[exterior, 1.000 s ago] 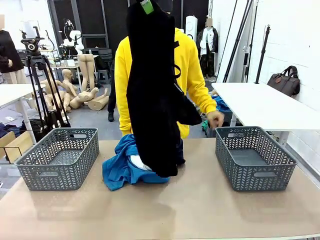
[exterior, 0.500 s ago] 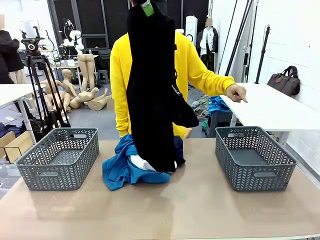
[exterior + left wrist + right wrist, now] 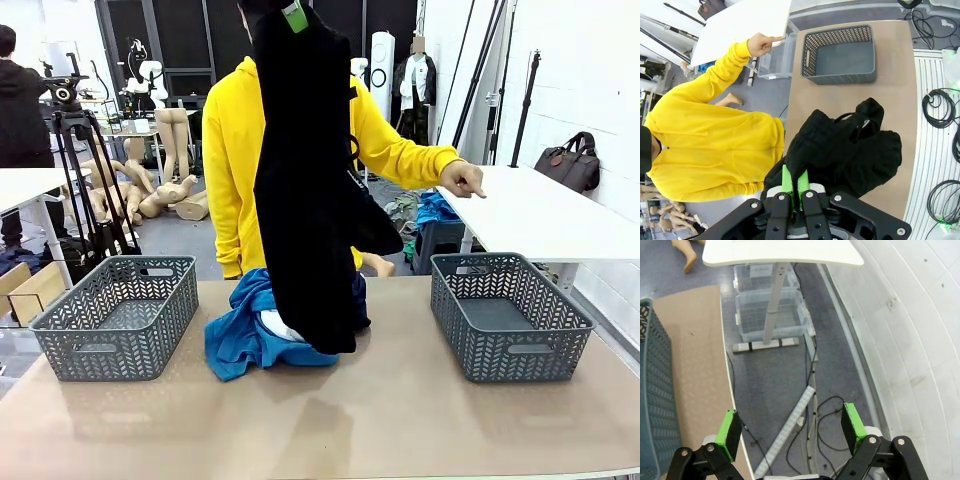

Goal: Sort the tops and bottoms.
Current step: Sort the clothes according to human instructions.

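L gripper (image 3: 794,183) clamped on blk garment (image 3: 305,180), up high; R gripper (image 3: 791,430) wide, empty

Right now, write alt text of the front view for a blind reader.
The left claw, shut, holds a black garment hanging onto a bright blue garment on the table, between the left basket and right basket. Behind, a person in a yellow hoodie points a hand toward the robot's right.
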`<control>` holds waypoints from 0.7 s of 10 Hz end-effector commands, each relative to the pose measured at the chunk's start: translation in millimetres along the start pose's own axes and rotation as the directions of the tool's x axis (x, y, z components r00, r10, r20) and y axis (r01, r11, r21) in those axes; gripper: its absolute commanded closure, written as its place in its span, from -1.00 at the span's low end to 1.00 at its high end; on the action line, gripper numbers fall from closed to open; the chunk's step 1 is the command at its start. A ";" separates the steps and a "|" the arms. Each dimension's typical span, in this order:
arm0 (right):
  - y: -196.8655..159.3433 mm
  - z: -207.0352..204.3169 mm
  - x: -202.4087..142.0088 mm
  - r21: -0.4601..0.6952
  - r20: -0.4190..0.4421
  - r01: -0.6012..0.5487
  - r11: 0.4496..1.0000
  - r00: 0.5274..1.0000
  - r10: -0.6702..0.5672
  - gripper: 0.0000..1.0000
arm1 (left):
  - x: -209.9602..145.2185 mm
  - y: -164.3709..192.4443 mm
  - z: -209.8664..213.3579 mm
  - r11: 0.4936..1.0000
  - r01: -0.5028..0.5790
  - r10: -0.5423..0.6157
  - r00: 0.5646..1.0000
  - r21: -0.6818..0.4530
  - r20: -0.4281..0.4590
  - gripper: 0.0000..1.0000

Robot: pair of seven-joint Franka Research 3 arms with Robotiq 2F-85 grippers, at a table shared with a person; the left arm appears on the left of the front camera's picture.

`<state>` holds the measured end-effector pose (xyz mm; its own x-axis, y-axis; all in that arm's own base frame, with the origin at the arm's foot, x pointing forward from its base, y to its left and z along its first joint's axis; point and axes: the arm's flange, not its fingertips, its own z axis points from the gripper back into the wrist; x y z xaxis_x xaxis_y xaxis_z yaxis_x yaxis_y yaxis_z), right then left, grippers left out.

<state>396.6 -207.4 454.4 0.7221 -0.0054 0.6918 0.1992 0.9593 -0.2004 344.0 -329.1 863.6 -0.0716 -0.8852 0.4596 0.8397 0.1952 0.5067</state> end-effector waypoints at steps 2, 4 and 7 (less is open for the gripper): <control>-0.3 0.2 -1.2 0.001 -0.010 -0.006 1.000 1.000 0.006 -1.00 | 1.5 0.8 4.8 1.000 0.001 -0.001 1.000 0.007 0.007 1.00; -0.3 0.2 -1.2 0.001 -0.010 -0.006 1.000 1.000 0.006 -1.00 | 1.5 0.8 4.8 1.000 0.001 -0.001 1.000 0.007 0.007 1.00; -0.3 0.2 -1.2 0.001 -0.010 -0.006 1.000 1.000 0.006 -1.00 | 1.5 0.8 4.8 1.000 0.001 -0.001 1.000 0.007 0.007 1.00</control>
<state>396.6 -207.4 454.4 0.7221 -0.0054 0.6918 0.1992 0.9593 -0.2004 344.0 -329.1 863.6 -0.0716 -0.8852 0.4596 0.8397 0.1952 0.5067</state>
